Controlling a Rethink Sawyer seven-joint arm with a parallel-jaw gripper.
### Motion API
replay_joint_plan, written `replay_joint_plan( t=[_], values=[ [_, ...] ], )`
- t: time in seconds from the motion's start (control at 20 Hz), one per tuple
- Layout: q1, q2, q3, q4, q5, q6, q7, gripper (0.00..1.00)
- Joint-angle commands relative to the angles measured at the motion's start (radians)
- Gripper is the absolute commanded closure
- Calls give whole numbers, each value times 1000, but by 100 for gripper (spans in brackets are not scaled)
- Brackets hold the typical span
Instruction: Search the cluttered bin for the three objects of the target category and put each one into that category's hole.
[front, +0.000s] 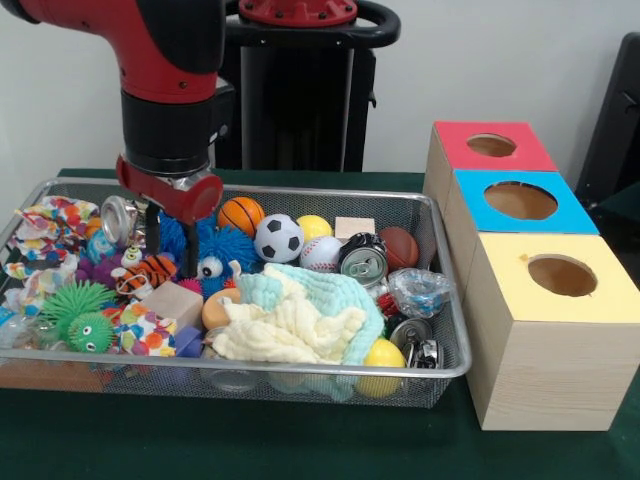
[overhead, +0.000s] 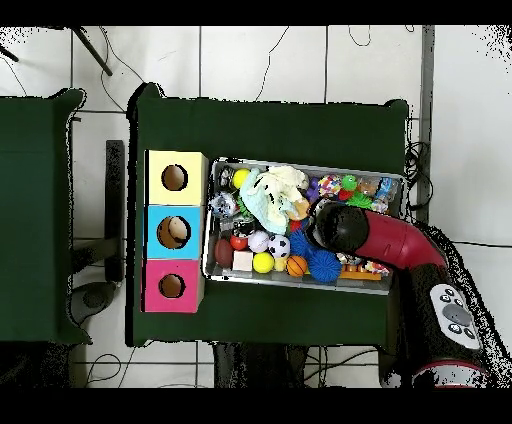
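Observation:
The wire mesh bin (front: 300, 192) is crammed with toys, balls, cans and cloths; it also shows in the overhead view (overhead: 300, 164). My gripper (front: 171, 252) hangs inside its left part, open, with its black fingers (front: 190, 250) down among a blue fuzzy toy (front: 218, 248) and a small tiger toy (front: 150, 270). I see nothing held. Nearby balls are a basketball (front: 241, 214), a soccer ball (front: 279, 238), a baseball (front: 320, 253) and a yellow ball (front: 313, 226). In the overhead view the arm (overhead: 345, 228) hides the gripper.
Three wooden boxes with round holes stand right of the bin: red top (front: 490, 147), blue top (front: 520, 200), yellow top (front: 560, 275). A crumpled yellow and mint cloth (front: 300, 315), cans (front: 362, 260), a green spiky ball (front: 80, 315) and a wooden block (front: 172, 303) fill the bin.

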Motion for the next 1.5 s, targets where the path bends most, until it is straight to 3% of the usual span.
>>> replay_joint_plan(
  t=[0.05, 0.35, 1.25, 1.5],
  values=[
    [-34, 20, 109, -52, -78, 43, -144, 0],
    [-39, 30, 96, -17, -101, 8, -131, 0],
    [-74, 134, 122, -33, -198, -88, -88, 0],
    [-83, 138, 142, -46, -199, -76, -91, 0]
  ],
)
